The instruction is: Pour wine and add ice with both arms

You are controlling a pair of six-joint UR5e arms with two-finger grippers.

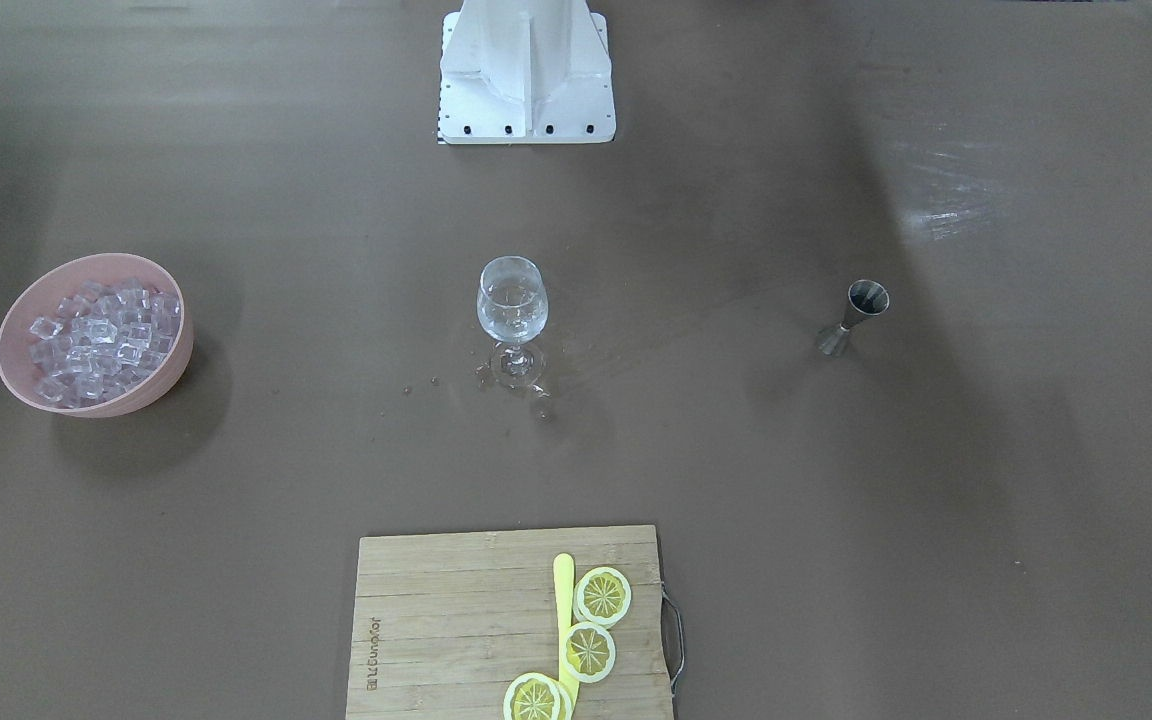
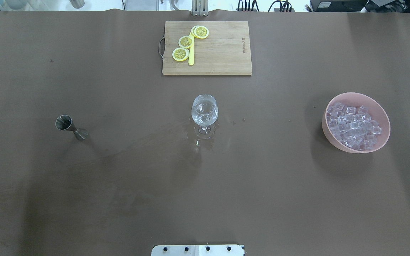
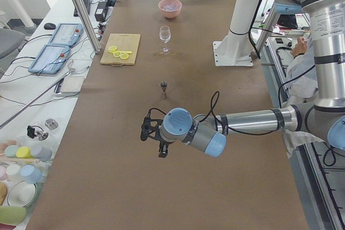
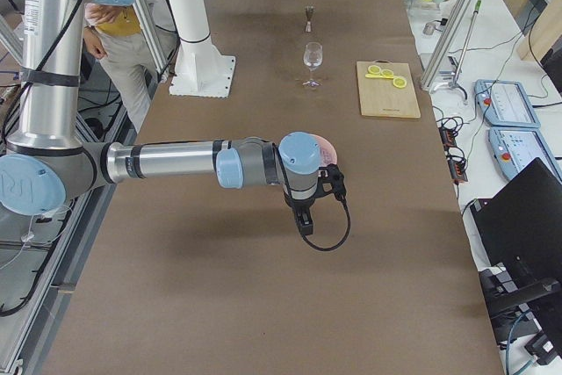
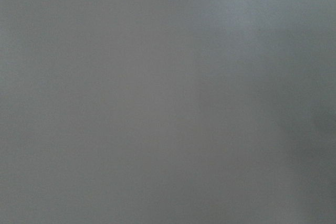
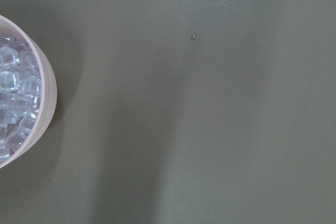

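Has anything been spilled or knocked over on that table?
Yes. Small clear drops lie on the table around the foot of the wine glass, a few off to one side, as if liquid splashed out. The metal measuring cup and the pink bowl of ice stand upright.

A stemmed glass (image 2: 204, 113) stands at the centre of the table (image 2: 119, 185), with wine (image 2: 204, 117) in it. Well apart on the robot's left stands a jigger (image 2: 70, 127). On its right, a bowl (image 2: 325, 128) holds ice (image 2: 352, 126). Beyond the glass, at the far edge, a cutting board (image 2: 222, 53) carries lemon slices (image 2: 186, 42) beside a flat stick (image 2: 191, 57).
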